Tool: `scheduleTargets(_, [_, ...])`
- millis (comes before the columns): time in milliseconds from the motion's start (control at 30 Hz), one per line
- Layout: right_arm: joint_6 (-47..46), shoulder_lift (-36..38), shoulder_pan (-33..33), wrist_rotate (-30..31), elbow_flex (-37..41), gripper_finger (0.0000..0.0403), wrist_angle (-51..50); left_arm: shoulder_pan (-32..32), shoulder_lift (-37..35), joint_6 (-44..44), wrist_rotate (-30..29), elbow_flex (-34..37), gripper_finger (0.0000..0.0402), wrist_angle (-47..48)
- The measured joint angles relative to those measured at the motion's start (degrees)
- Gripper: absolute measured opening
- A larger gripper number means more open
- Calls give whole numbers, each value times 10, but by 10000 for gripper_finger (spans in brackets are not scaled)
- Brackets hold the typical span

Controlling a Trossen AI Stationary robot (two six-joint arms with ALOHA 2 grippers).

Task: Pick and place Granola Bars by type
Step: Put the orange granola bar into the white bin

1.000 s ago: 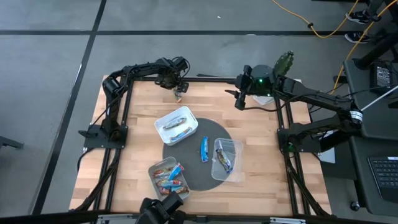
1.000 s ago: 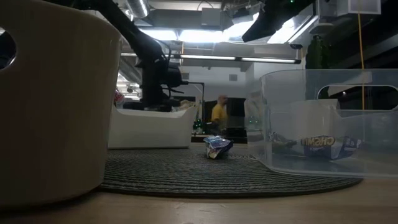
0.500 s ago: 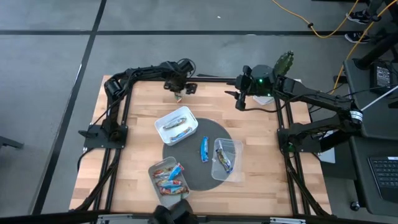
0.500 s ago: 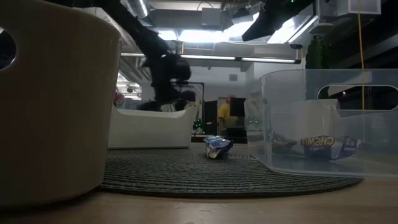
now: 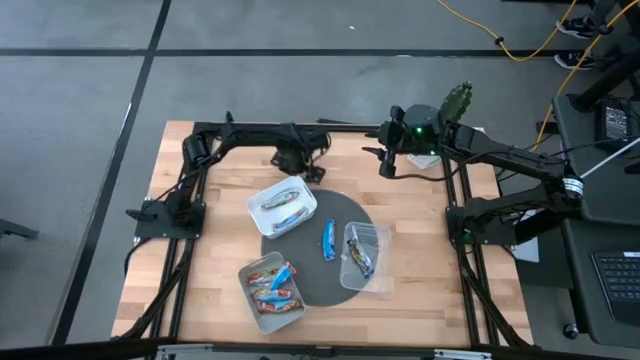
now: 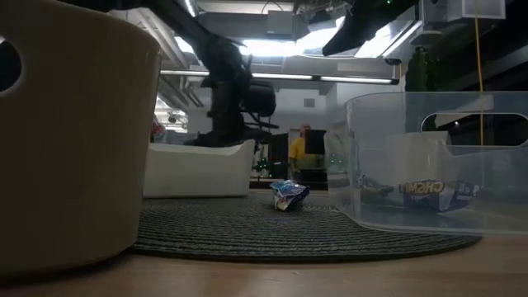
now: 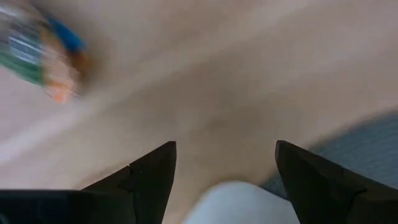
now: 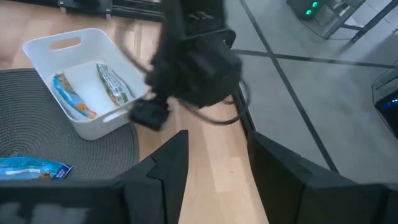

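My left gripper hangs open and empty above the wood at the far corner of the white tub, whose rim shows between its fingers. Two bars lie in that tub. A blurred bar in a green and orange wrapper shows on the wood beyond the fingers. A blue bar lies flat on the grey round mat. My right gripper waits open near the table's far right.
A clear tub with one bar stands on the mat's right side. A tub with several blue and orange bars sits at the near left. Bare wood lies along the left and right sides. A person stands far behind the table.
My left gripper has swept along the far edge toward the table's right and a little nearer, ending by the white tub's far corner. The tubs, the blue bar and my right arm have kept still.
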State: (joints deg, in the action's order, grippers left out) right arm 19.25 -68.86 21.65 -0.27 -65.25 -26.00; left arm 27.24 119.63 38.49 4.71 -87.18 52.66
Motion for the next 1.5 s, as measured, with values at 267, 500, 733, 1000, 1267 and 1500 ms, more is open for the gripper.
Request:
scheduleTargets(267, [5, 0, 0, -3, 0, 167, -1, 8, -14, 12, -86, -2, 264, 29])
scheduleTargets(500, [7, 0, 0, -9, 0, 167, -1, 49, -24, -1, -130, -8, 264, 27])
scheduleTargets(733, [7, 0, 0, -9, 0, 167, -2, 86, -20, -10, -118, -7, 264, 6])
scheduleTargets(1000, [19, 0, 0, -9, 0, 167, -2, 104, -9, -10, -126, 5, 265, -10])
scheduleTargets(1267, [23, 0, 0, -9, 0, 167, -2, 101, 18, -18, -88, 5, 260, -5])
scheduleTargets(1500, [23, 0, 0, -9, 0, 167, -2, 96, 13, -33, -89, 6, 172, -6])
